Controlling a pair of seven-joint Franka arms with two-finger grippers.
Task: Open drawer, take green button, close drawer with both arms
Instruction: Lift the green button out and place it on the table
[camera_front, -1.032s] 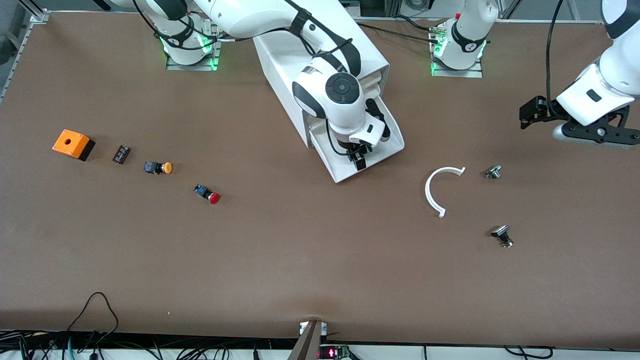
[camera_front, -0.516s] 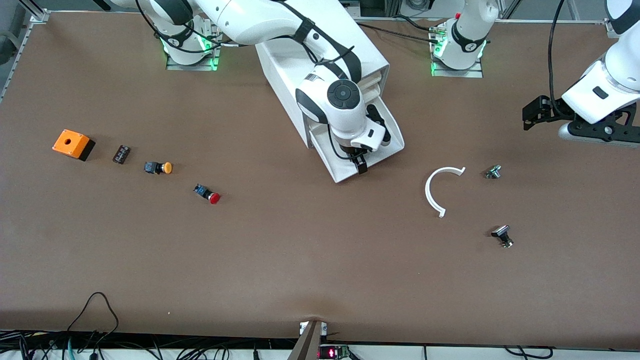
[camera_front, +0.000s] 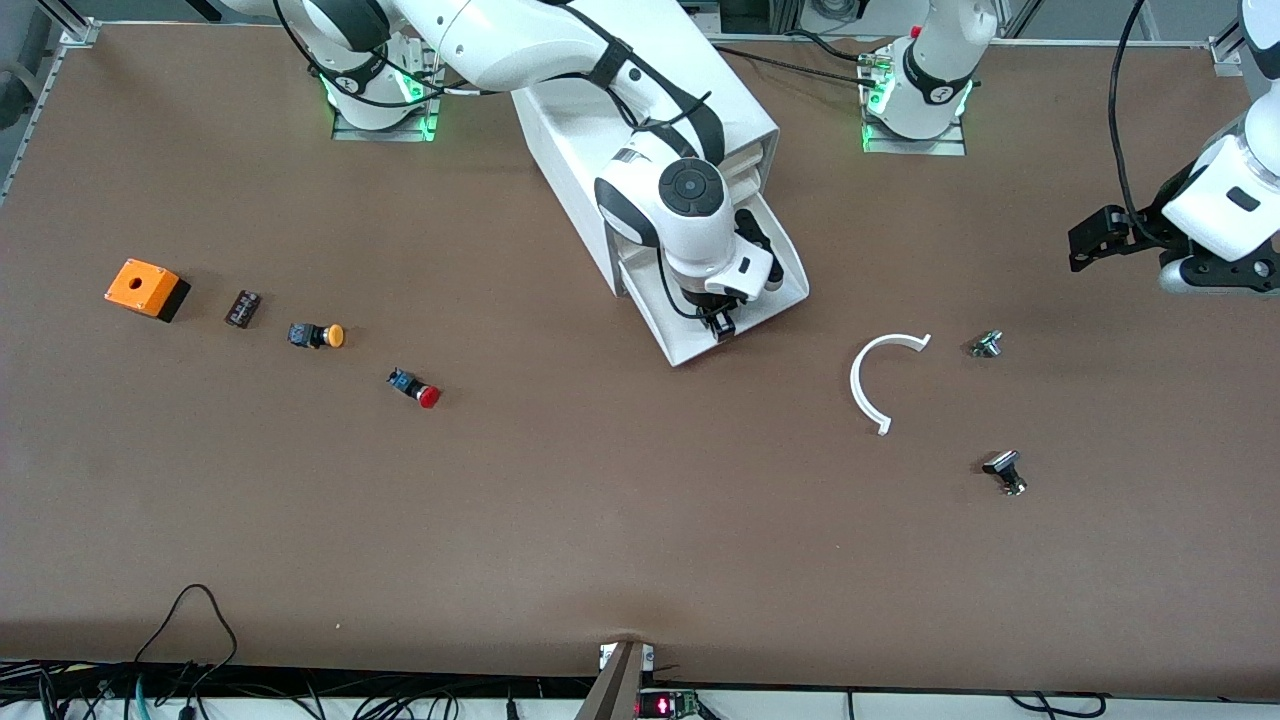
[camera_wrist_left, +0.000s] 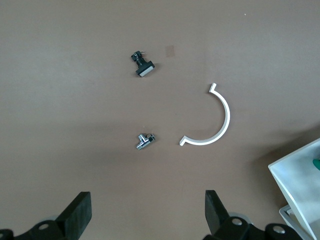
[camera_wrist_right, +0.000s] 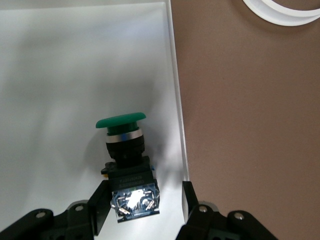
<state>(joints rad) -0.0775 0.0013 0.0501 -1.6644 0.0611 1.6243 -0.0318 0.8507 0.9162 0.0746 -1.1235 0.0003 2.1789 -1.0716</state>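
The bottom drawer (camera_front: 778, 292) of the white cabinet (camera_front: 600, 130) is pulled open. My right gripper (camera_front: 722, 326) reaches down into it. In the right wrist view the green-capped button (camera_wrist_right: 127, 160) lies on its side on the drawer floor (camera_wrist_right: 60, 75), between my open right fingers (camera_wrist_right: 102, 202). One finger is against its black-and-clear body, the other stands apart by the drawer wall. In the front view the right hand hides the button. My left gripper (camera_front: 1215, 280) is open and empty, held high over the left arm's end of the table; it also shows in the left wrist view (camera_wrist_left: 147, 215).
A white C-shaped piece (camera_front: 870, 380), a small metal part (camera_front: 986, 344) and a black part (camera_front: 1005, 470) lie toward the left arm's end. A red-capped button (camera_front: 418, 388), an orange-capped button (camera_front: 318, 335), a small black block (camera_front: 243, 308) and an orange box (camera_front: 145, 288) lie toward the right arm's end.
My left arm has drawn away from the drawer toward its own end of the table. My right gripper has shifted slightly inside the drawer.
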